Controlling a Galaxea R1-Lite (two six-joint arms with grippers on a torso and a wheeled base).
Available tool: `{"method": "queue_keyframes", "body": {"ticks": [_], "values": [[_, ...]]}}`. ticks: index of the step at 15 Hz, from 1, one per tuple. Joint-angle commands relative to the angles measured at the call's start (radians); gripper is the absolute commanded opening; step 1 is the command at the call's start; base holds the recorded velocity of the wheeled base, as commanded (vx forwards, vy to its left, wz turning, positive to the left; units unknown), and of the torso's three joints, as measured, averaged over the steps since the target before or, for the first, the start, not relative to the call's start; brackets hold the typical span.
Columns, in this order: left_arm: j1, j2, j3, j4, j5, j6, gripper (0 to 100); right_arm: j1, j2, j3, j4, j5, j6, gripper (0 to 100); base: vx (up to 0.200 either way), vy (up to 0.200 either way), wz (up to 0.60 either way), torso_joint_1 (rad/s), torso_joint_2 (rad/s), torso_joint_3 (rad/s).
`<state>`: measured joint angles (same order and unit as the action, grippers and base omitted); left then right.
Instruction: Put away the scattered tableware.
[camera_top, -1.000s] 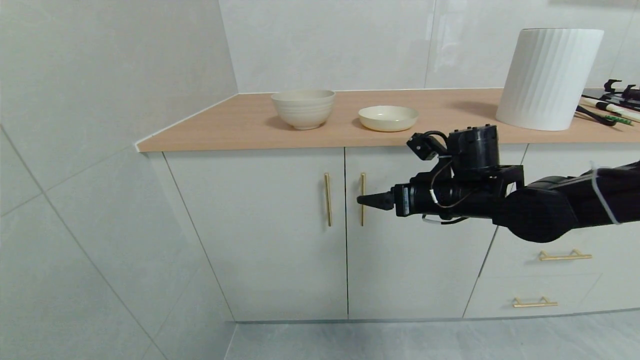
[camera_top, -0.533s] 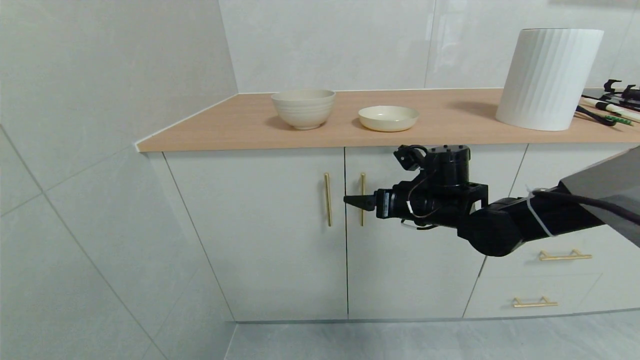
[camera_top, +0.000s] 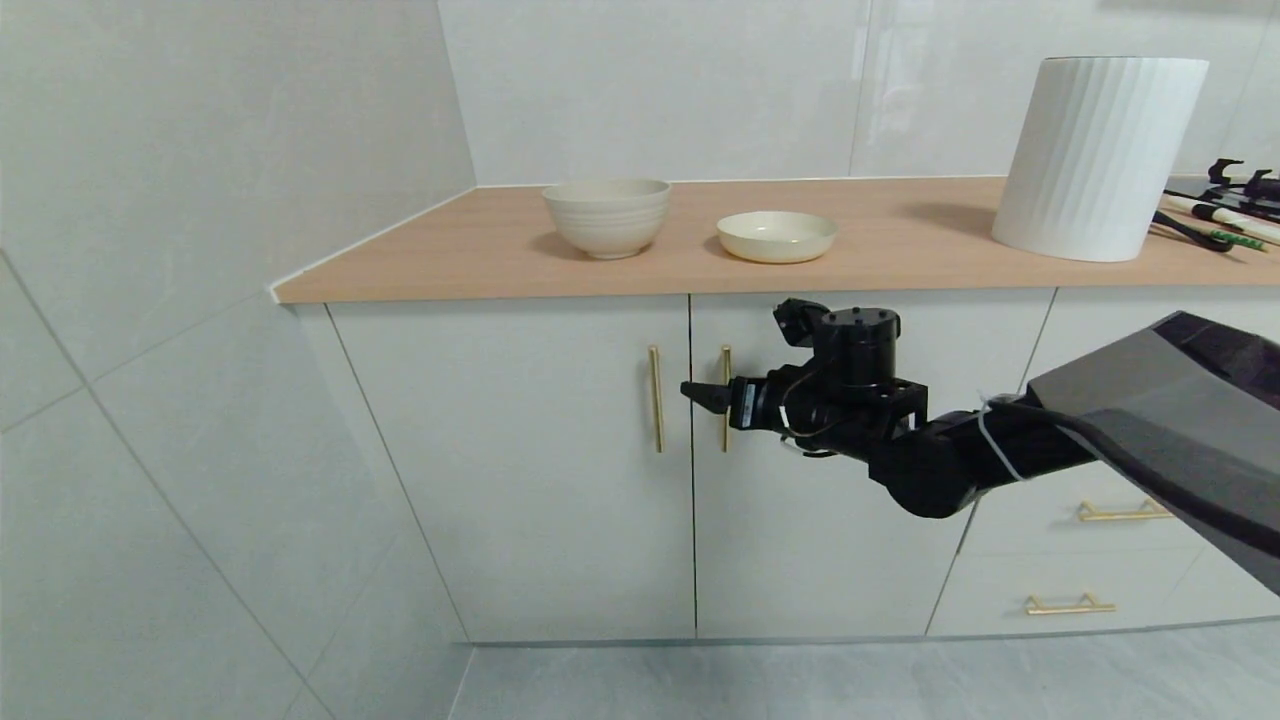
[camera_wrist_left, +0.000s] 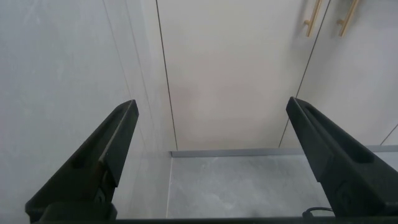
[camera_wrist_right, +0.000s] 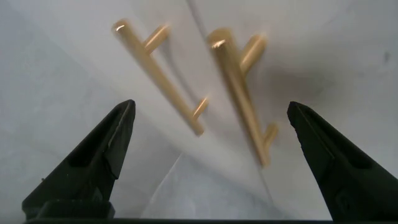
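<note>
Now the right gripper (camera_top: 698, 392), jaws spread wide, points at two slim upright brass door handles (camera_top: 726, 365) just ahead on the pale cabinet (camera_top: 520, 500).

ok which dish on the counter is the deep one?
The ribbed bowl, nearer the counter's left end: it is tall-sided, whereas the cream dish beside it is low and shallow.

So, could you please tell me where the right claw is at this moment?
In the head view, the right claw is in front of the two brass cabinet handles, below the shallow dish.
</note>
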<state>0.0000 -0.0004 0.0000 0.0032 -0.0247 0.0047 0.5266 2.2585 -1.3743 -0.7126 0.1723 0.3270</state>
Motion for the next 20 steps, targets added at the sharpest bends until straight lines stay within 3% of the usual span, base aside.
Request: {"method": "queue_keyframes", "body": {"ticks": [1,14,20], "values": [[0.000,0.000,0.000,0.000,0.000,0.000,100,0.001,0.044,-0.023,-0.021,-0.004,0.003,100,0.000,0.000,0.00,0.000,0.00,0.000],[0.000,0.000,0.000,0.000,0.000,0.000,100,0.026,0.065,-0.008,-0.100,0.039,0.101,100,0.000,0.000,0.00,0.000,0.00,0.000],[0.000,0.000,0.000,0.000,0.000,0.000,100,0.026,0.026,0.072,-0.140,0.127,0.104,100,0.000,0.000,0.00,0.000,0.00,0.000]]}}
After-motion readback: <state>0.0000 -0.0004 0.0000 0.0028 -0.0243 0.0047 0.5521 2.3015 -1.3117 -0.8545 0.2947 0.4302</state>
